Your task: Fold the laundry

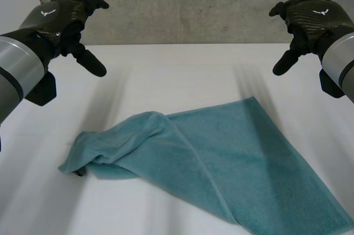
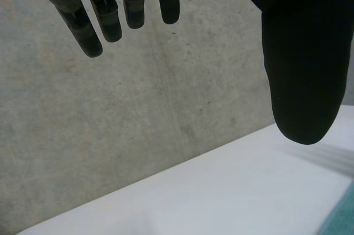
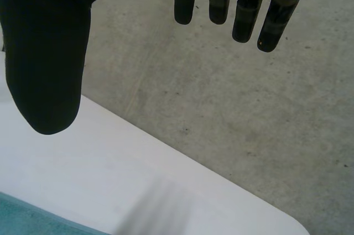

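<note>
A teal towel (image 1: 221, 163) lies on the white table (image 1: 166, 74), spread flat toward the near right, with its left end bunched and folded over (image 1: 116, 146). A small edge of the towel (image 2: 340, 221) shows in the left wrist view, and a strip of the towel (image 3: 33, 221) in the right wrist view. My left hand (image 1: 63, 19) hovers high above the table's far left, open and empty, fingers (image 2: 91, 25) straight. Opposite it, my right hand (image 1: 310, 22) hangs over the far right, open too, fingers (image 3: 243, 14) straight. Neither hand touches the cloth.
A grey concrete wall (image 1: 193, 3) rises behind the table's far edge (image 1: 182, 43). Bare tabletop lies between the hands and the towel.
</note>
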### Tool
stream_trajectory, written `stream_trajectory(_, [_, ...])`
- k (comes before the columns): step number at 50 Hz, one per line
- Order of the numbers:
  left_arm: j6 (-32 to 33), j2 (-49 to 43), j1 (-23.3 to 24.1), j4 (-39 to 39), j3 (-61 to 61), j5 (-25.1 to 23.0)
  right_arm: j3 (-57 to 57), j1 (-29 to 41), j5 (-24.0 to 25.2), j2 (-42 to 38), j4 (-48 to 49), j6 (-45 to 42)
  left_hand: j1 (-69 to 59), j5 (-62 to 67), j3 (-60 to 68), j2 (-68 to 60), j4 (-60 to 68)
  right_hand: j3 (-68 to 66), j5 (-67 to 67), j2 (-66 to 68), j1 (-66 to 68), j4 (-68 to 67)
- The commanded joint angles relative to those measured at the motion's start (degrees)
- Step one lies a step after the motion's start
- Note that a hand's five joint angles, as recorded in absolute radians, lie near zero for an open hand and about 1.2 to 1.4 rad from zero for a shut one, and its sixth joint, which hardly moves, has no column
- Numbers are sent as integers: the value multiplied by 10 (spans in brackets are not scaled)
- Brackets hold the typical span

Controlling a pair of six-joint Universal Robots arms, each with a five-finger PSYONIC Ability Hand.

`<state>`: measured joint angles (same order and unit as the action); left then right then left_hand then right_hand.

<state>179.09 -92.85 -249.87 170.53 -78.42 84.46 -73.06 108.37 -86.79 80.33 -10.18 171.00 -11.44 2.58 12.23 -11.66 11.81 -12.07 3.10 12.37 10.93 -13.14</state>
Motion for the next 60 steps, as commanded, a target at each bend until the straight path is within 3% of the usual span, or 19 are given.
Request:
stream_trajectory(1, [13,-34,23,1,-4,-15,-3,4,44,-2,-19,-65,-38,27,30,-36,34,21,-31,-24,-9,31])
stream_trajectory(5, [64,-94,41,0,-1,-61,-12,5,58,-4,-47,-121,-55,44,47,-53,51,21,-31,-24,-9,31])
stream_trajectory(10, [189,-196,74,9,22,-118,-18,3,58,-10,-77,-156,-112,101,104,-110,108,21,-31,-24,-9,31])
stream_trajectory(17, [300,-343,97,37,105,-113,-80,-4,64,-11,-70,-157,-174,163,166,-172,171,21,-31,-24,-9,31])
stream_trajectory(25, [381,-417,97,70,155,-97,-162,-32,66,-10,-34,-164,-227,215,219,-224,223,21,-31,-24,-9,31])
stream_trajectory(44, [399,-477,89,85,180,-89,-203,-68,69,-10,12,-165,-319,308,311,-317,315,21,-31,-24,-9,31])
stream_trajectory(48, [398,-477,89,85,185,-86,-202,-69,69,-10,12,-165,-475,464,467,-473,471,21,-31,-24,-9,31])
stream_trajectory(49, [397,-475,88,85,186,-84,-202,-69,68,-10,12,-165,-589,577,581,-587,585,21,-31,-24,-9,31])
stream_trajectory(51, [397,-470,89,88,185,-79,-202,-69,68,-10,12,-164,-685,674,677,-683,682,21,-31,-24,-9,31])
stream_trajectory(55, [398,-448,89,102,176,-33,-203,-68,68,-10,12,-164,-686,674,678,-683,682,21,-31,-24,-9,31])
stream_trajectory(60, [392,-374,89,174,124,31,-204,-68,67,-10,6,-156,-686,674,678,-683,682,21,-31,-24,-9,31])
